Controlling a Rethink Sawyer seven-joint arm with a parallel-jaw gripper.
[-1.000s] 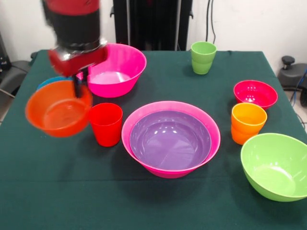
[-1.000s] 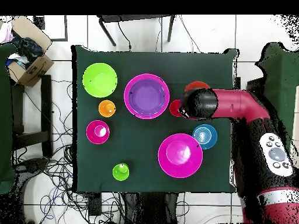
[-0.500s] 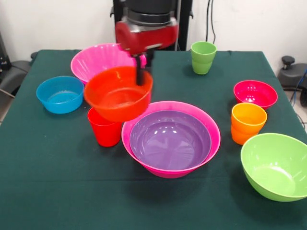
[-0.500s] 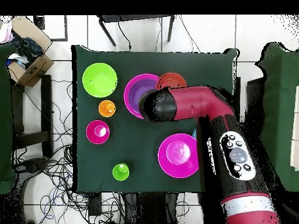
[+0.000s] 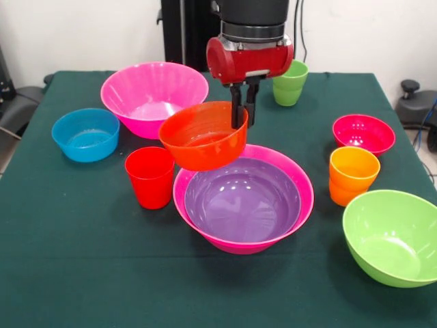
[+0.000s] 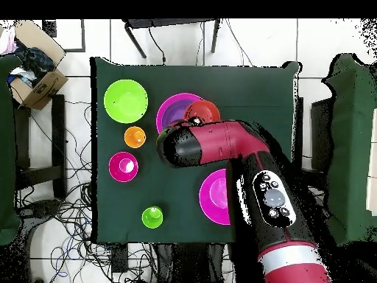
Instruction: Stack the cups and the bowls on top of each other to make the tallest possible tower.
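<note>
My gripper is shut on the far rim of the orange-red bowl and holds it in the air over the left edge of the tower, a purple bowl nested in a large hot-pink bowl. The red cup stands just left of the tower. A second hot-pink bowl and a blue bowl sit far left. The lime green cup, crimson bowl, orange cup and lime green bowl are on the right. In the overhead view the arm covers part of the tower.
The dark green table runs on past the bottom of the front view. The robot pedestal stands behind the far edge. A cardboard box and cables lie on the floor beside the table.
The gripper has carried the orange-red bowl from the table's left side to the right, past the red cup, to over the tower's edge. The blue bowl is uncovered.
</note>
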